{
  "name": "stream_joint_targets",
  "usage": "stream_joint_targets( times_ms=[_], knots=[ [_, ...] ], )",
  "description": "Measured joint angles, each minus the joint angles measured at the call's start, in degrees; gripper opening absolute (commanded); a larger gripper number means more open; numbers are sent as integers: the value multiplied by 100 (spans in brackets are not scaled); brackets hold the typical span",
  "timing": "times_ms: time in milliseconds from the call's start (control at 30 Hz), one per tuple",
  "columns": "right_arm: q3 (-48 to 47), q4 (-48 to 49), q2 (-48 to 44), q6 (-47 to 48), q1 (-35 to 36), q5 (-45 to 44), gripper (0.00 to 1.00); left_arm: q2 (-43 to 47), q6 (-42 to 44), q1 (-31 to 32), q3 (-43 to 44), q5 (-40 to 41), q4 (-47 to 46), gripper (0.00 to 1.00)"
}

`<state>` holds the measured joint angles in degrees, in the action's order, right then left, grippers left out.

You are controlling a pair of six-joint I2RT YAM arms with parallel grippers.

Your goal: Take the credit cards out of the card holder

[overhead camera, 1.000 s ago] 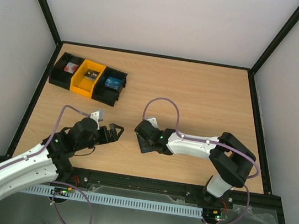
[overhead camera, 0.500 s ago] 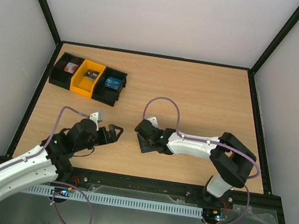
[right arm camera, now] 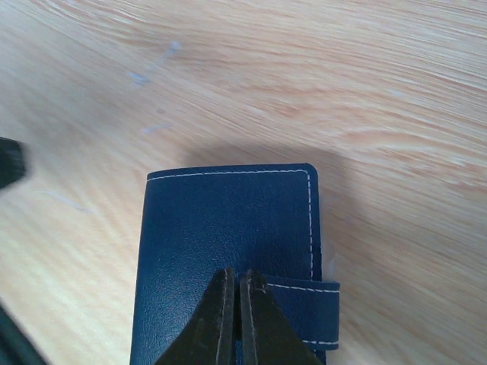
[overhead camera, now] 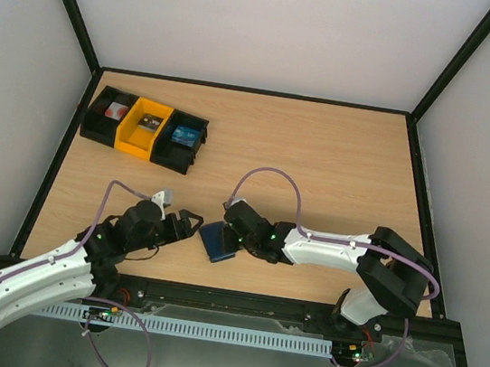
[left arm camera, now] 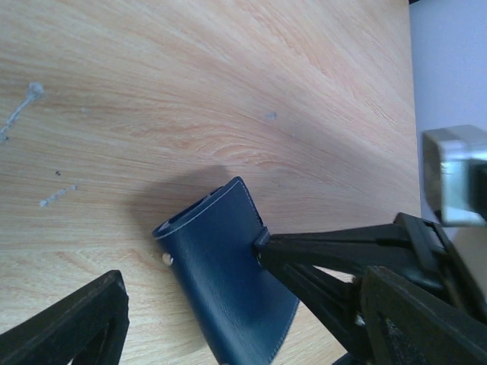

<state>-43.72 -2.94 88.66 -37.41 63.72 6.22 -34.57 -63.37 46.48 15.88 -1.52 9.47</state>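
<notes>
- The wallet (right arm camera: 228, 220) is dark blue. It is at the front of the table (right arm camera: 365, 68), between the two grippers.
- The right gripper (right arm camera: 234, 293) has its fingers pressed together, with the tips on the cover beside the strap (right arm camera: 308, 312).
- The left gripper (overhead camera: 186, 225) is spread wide and holds nothing.
- The wallet looks light, soft and a bit smooth. I would grab an edge or the strap.
- I can see no words on it, only white stitches.

The card holder (overhead camera: 217, 241) slid left — right end effector (right arm camera: 236, 283) too.
</notes>
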Motion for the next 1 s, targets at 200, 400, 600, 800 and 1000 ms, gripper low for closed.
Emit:
stream_joint_targets(
  times_ms=[200, 400, 600, 800, 1000],
  knots=[
    [339, 1029, -216, -514, 44, 426, 2, 72, -389, 0, -514, -90, -393, 78],
    [1139, 2142, -295, -1178, 48, 619, 2, 155, -756, 0, -1115, -275, -1029, 75],
    [1556, 2839, -216, -1681, 50, 870, 2, -201, -804, 0, -1174, -365, -1602, 75],
    [1572, 3355, -214, -1941, 50, 964, 2, -680, -846, 0, -1185, -496, -1985, 78],
    [1683, 3816, -208, -2249, 50, 968, 2, -654, -973, 0, -1279, -518, -2205, 70]
  ],
)
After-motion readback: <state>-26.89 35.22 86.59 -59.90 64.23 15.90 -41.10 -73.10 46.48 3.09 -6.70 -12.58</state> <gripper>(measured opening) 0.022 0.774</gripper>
